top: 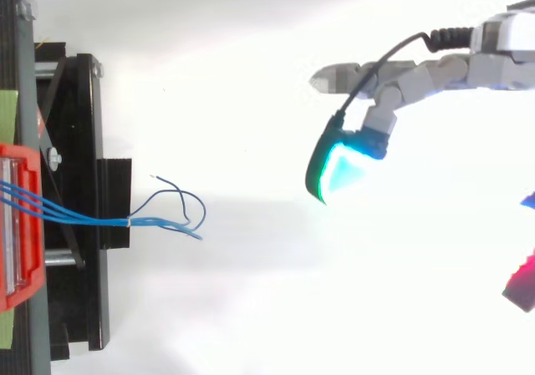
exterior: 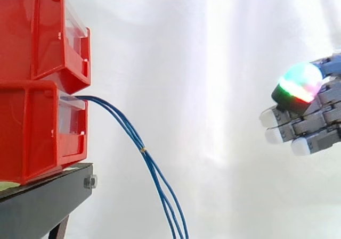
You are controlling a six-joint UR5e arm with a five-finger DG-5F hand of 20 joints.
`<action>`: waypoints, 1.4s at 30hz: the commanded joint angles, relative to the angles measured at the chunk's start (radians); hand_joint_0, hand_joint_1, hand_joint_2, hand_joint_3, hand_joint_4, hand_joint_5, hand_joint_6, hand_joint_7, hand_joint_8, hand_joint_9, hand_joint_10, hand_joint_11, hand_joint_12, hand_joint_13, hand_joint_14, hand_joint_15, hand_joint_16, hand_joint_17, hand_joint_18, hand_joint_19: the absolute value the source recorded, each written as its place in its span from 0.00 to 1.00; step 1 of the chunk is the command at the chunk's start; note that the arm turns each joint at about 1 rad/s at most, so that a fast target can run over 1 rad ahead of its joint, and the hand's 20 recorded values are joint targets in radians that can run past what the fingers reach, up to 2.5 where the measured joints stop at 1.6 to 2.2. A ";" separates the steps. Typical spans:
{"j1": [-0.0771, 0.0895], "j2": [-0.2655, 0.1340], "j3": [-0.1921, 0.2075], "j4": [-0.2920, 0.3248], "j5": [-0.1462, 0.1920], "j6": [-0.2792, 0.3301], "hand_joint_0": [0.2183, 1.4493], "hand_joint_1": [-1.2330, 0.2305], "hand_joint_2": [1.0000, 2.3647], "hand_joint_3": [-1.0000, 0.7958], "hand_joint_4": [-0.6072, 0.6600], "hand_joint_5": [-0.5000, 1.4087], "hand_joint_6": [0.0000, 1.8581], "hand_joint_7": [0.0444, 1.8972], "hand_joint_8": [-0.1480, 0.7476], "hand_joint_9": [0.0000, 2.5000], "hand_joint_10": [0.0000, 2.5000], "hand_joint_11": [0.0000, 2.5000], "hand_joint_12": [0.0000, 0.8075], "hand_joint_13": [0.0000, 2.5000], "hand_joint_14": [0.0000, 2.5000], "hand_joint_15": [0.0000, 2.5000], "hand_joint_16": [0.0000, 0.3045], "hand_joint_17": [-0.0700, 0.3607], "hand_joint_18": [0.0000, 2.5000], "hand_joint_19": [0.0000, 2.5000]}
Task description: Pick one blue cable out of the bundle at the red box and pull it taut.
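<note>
Two red bins (exterior: 42, 84) are stacked at the left on a black stand (exterior: 45, 202). A bundle of thin blue cables (exterior: 141, 146) comes out of the lower bin's front and droops down to the right, tied together partway along. From above, the blue cables (top: 125, 219) run off the red bin (top: 18, 225) and end in loose curls. My hand (exterior: 314, 119) hovers far to the right of the cables, fingers straight and pointing left, holding nothing. In the top view my hand (top: 418, 78) reaches in from the right, its thumb pad glowing cyan.
A white curtain hangs behind everything. The black stand (top: 79, 208) carries the bins at the left edge. A wide gap lies between the cable ends and my hand.
</note>
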 commanded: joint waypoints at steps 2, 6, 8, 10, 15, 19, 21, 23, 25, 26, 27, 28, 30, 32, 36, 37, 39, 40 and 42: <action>0.007 -0.030 0.000 0.050 0.054 -0.003 0.18 0.29 0.00 0.28 0.69 0.15 0.27 0.46 0.43 0.00 0.00 0.00 0.48 0.00 0.00 0.01 0.24 0.54 0.00 0.06; 0.010 -0.054 0.000 0.092 0.071 -0.005 0.18 0.28 0.00 0.28 0.69 0.15 0.27 0.48 0.43 0.00 0.00 0.00 0.48 0.00 0.00 0.01 0.23 0.53 0.00 0.06; 0.010 -0.057 0.000 0.101 0.074 -0.003 0.19 0.28 0.00 0.28 0.69 0.16 0.27 0.49 0.43 0.00 0.00 0.00 0.47 0.00 0.00 0.01 0.23 0.53 0.00 0.06; 0.013 -0.067 0.000 0.104 0.076 -0.005 0.19 0.28 0.00 0.28 0.69 0.16 0.27 0.51 0.43 0.00 0.00 0.00 0.47 0.00 0.00 0.01 0.23 0.53 0.00 0.06; 0.016 -0.071 0.000 0.109 0.086 -0.006 0.20 0.28 0.00 0.28 0.69 0.16 0.27 0.54 0.43 0.00 0.00 0.00 0.47 0.00 0.00 0.01 0.23 0.52 0.00 0.06; 0.019 -0.071 -0.001 0.116 0.114 -0.031 0.25 0.27 0.00 0.28 0.67 0.17 0.27 0.56 0.43 0.03 0.00 0.01 0.45 0.00 0.00 0.01 0.22 0.51 0.00 0.06; 0.022 -0.071 0.000 0.136 0.129 -0.049 0.25 0.26 0.00 0.28 0.67 0.17 0.27 0.54 0.45 0.08 0.00 0.04 0.46 0.01 0.00 0.00 0.22 0.51 0.00 0.04; 0.024 -0.071 0.000 0.147 0.131 -0.057 0.25 0.26 0.00 0.28 0.67 0.16 0.27 0.52 0.47 0.12 0.00 0.09 0.45 0.01 0.00 0.01 0.22 0.51 0.00 0.04; 0.026 -0.073 0.000 0.164 0.135 -0.071 0.25 0.26 0.00 0.28 0.66 0.16 0.27 0.50 0.47 0.12 0.00 0.09 0.45 0.02 0.00 0.01 0.22 0.51 0.00 0.04; 0.026 -0.073 0.000 0.164 0.139 -0.075 0.25 0.26 0.00 0.28 0.66 0.16 0.27 0.49 0.47 0.12 0.00 0.09 0.46 0.02 0.00 0.01 0.22 0.51 0.00 0.05; 0.026 -0.073 0.000 0.166 0.140 -0.082 0.25 0.26 0.00 0.28 0.66 0.16 0.27 0.49 0.47 0.12 0.00 0.09 0.46 0.02 0.00 0.01 0.22 0.52 0.00 0.05; 0.027 -0.073 0.000 0.166 0.143 -0.089 0.25 0.26 0.00 0.28 0.67 0.16 0.27 0.48 0.48 0.12 0.00 0.09 0.46 0.02 0.00 0.01 0.22 0.52 0.00 0.05; 0.029 -0.073 0.000 0.166 0.154 -0.111 0.24 0.26 0.00 0.28 0.66 0.16 0.27 0.47 0.48 0.12 0.00 0.09 0.46 0.02 0.00 0.01 0.22 0.52 0.00 0.05; 0.030 -0.073 0.000 0.167 0.158 -0.118 0.23 0.28 0.00 0.28 0.67 0.16 0.27 0.46 0.48 0.13 0.00 0.09 0.47 0.03 0.00 0.02 0.23 0.53 0.01 0.05; 0.039 -0.085 0.000 0.198 0.194 -0.149 0.20 0.30 0.00 0.28 0.67 0.15 0.27 0.44 0.50 0.15 0.00 0.10 0.48 0.04 0.00 0.02 0.24 0.54 0.01 0.06; 0.041 -0.111 0.013 0.207 0.206 -0.151 0.20 0.30 0.00 0.28 0.67 0.15 0.27 0.44 0.51 0.15 0.00 0.11 0.49 0.04 0.00 0.02 0.24 0.54 0.02 0.06; 0.041 -0.153 0.034 0.212 0.204 -0.145 0.19 0.31 0.00 0.28 0.67 0.15 0.27 0.44 0.51 0.15 0.00 0.10 0.49 0.04 0.00 0.02 0.24 0.54 0.02 0.06; 0.038 -0.173 0.049 0.210 0.201 -0.140 0.19 0.31 0.00 0.28 0.67 0.15 0.27 0.43 0.51 0.15 0.00 0.10 0.49 0.04 0.00 0.02 0.24 0.55 0.02 0.06; 0.036 -0.214 0.091 0.205 0.192 -0.126 0.19 0.31 0.00 0.28 0.67 0.15 0.27 0.44 0.51 0.15 0.00 0.10 0.49 0.05 0.00 0.02 0.24 0.55 0.03 0.06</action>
